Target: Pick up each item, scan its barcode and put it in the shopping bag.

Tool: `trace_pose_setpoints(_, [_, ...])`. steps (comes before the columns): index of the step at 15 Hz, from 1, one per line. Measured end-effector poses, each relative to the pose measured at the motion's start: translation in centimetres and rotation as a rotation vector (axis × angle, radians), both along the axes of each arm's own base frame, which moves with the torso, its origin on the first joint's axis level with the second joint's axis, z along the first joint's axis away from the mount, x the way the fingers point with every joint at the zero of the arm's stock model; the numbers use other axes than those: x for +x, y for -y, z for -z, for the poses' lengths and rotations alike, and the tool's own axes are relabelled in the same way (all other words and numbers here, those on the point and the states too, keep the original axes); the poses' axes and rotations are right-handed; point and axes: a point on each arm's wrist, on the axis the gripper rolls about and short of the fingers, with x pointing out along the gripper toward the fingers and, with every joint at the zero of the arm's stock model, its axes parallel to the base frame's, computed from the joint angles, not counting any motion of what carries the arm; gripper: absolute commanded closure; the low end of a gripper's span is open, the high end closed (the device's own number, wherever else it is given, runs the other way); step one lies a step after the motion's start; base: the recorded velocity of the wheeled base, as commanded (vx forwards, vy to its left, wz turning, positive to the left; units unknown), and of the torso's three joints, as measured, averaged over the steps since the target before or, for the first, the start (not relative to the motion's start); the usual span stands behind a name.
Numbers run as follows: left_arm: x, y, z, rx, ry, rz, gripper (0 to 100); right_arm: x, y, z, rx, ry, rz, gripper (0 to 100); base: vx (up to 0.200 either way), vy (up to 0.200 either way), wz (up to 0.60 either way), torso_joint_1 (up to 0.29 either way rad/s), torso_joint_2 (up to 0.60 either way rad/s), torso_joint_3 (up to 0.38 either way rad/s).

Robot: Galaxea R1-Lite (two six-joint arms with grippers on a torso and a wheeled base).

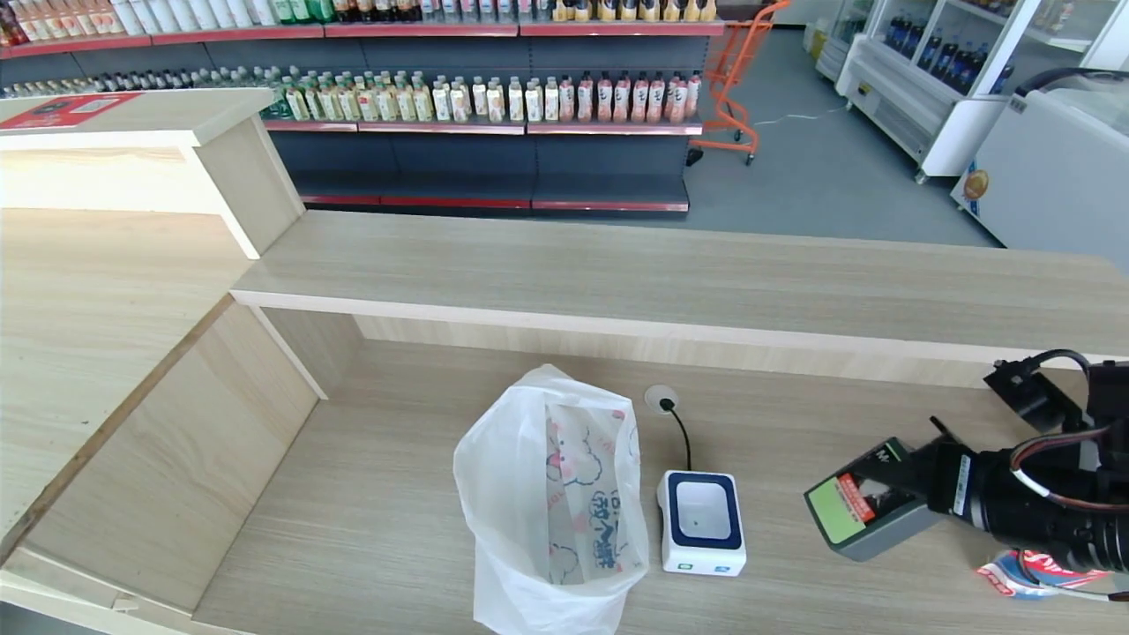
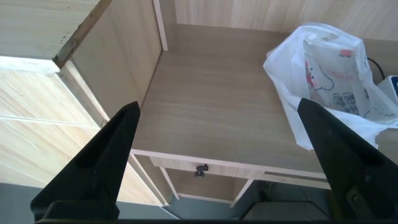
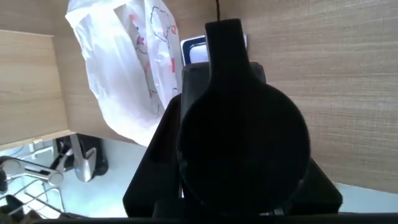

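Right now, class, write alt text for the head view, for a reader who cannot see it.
The right gripper holds a dark box with a green label over a wooden counter, just right of a white scanner. Left of the scanner stands a white bag with a printed design; bottle shelves fill the background.

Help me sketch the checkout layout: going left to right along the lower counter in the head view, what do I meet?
First the shopping bag → barcode scanner → green-faced box, held in the right gripper.
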Motion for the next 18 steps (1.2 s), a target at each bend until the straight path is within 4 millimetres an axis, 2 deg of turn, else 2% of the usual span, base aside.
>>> trace_pose_setpoints(2, [0.0, 0.0, 0.0, 0.000, 0.000, 0.000, 0, -0.4, 0.1, 1.7, -0.108, -0.034, -0.047, 100, 0.000, 0.000, 0.00, 0.000, 0.00, 0.000])
trace_pose_setpoints(5, [0.0, 0.0, 0.0, 0.000, 0.000, -0.001, 0, -0.5, 0.1, 3.5, -0.182, -0.083, -0.098, 100, 0.000, 0.000, 0.00, 0.000, 0.00, 0.000])
trace_pose_setpoints(10, [0.0, 0.0, 0.0, 0.000, 0.000, -0.001, 0, 2.2, -1.1, 4.7, -0.158, 0.000, -0.166, 100, 0.000, 0.000, 0.00, 0.000, 0.00, 0.000])
trace_pose_setpoints(18, [0.0, 0.0, 0.0, 0.000, 0.000, 0.000, 0, 5.1, -4.2, 8.2, -0.190, 0.066, -0.302, 100, 0.000, 0.000, 0.00, 0.000, 0.00, 0.000])
